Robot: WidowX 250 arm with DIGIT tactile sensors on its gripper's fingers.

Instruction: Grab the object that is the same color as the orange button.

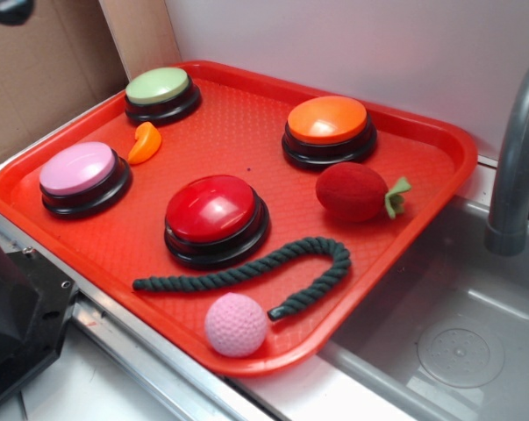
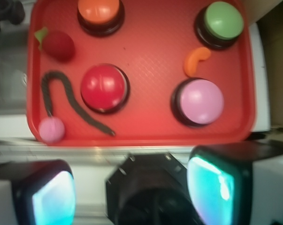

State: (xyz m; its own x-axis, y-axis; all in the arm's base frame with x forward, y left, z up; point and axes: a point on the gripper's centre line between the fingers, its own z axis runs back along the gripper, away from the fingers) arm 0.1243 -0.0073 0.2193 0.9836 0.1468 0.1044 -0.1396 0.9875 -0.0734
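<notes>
We see the red tray (image 1: 439, 153) carrying four buttons; the orange button (image 1: 327, 121) sits near its far edge. The orange wedge (image 1: 145, 142) lies between the green button (image 1: 158, 87) and pink button (image 1: 78, 167), unobstructed. Our gripper (image 2: 132, 187) hangs wide open off the tray's near edge, blurred.

On the tray (image 1: 439, 140), the wedge (image 1: 145, 143) lies between 2 buttons, left of the rope (image 1: 246, 274)
</notes>
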